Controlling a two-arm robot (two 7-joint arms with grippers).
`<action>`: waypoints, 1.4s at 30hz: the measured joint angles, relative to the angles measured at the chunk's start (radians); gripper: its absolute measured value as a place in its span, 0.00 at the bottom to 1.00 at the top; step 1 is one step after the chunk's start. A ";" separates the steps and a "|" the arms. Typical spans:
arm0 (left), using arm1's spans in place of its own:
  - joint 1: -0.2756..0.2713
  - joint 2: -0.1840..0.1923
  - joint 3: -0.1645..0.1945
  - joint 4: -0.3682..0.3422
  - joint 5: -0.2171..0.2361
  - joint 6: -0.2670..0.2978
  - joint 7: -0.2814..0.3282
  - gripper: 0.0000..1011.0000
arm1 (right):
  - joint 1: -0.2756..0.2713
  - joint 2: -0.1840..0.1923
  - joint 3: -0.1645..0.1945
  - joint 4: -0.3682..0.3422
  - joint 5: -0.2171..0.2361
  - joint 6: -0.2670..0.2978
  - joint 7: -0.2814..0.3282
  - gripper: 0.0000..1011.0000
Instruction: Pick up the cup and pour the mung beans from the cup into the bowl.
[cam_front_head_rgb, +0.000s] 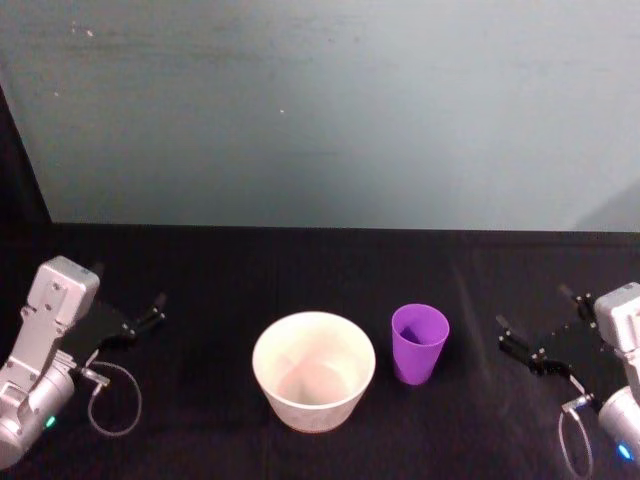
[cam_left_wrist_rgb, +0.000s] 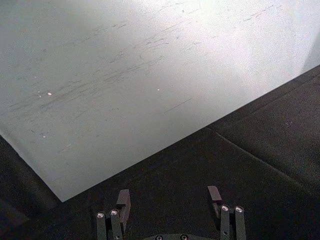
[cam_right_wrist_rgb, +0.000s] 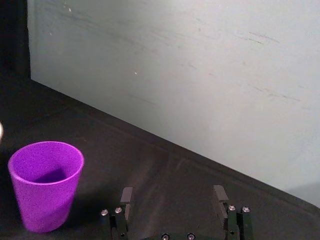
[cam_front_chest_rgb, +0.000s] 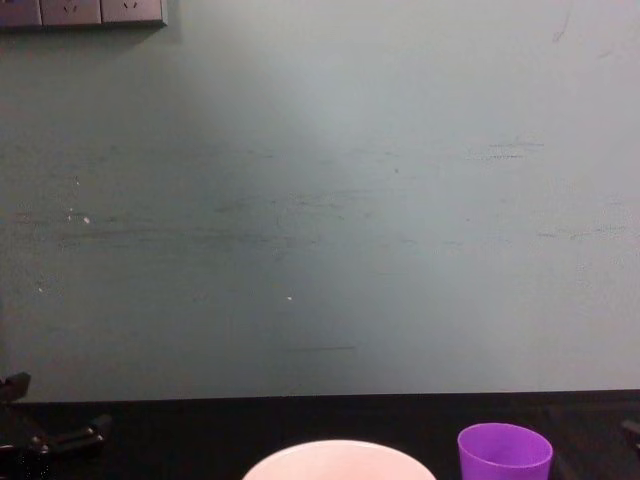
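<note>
The purple cup (cam_front_head_rgb: 419, 343) stands upright on the black table, just right of the wide pale bowl (cam_front_head_rgb: 314, 370). Both also rise at the chest view's lower edge, the cup (cam_front_chest_rgb: 504, 455) and the bowl (cam_front_chest_rgb: 340, 455). The mung beans are out of view; the cup's inside looks shaded purple. My right gripper (cam_front_head_rgb: 535, 312) hovers open to the right of the cup, clear of it. In the right wrist view the cup (cam_right_wrist_rgb: 45, 192) stands off to one side of the open right gripper (cam_right_wrist_rgb: 173, 195). My left gripper (cam_front_head_rgb: 128, 290) rests open at the far left, holding nothing (cam_left_wrist_rgb: 169, 197).
A black cloth (cam_front_head_rgb: 320, 260) covers the table up to a grey-green wall (cam_front_head_rgb: 320, 110) close behind. A cable loop (cam_front_head_rgb: 115, 400) hangs from the left wrist. Wall sockets (cam_front_chest_rgb: 80, 12) sit high at the left in the chest view.
</note>
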 joint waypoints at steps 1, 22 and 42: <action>0.000 0.000 0.000 0.000 0.000 0.000 0.000 0.99 | -0.011 0.002 0.005 -0.010 0.003 -0.002 0.000 0.99; 0.000 0.000 0.000 0.000 0.000 0.000 0.000 0.99 | -0.121 -0.040 0.015 -0.016 0.176 -0.128 0.263 0.99; 0.000 0.000 0.000 0.000 0.000 0.000 0.000 0.99 | 0.041 -0.173 -0.022 0.185 0.144 -0.136 0.386 0.99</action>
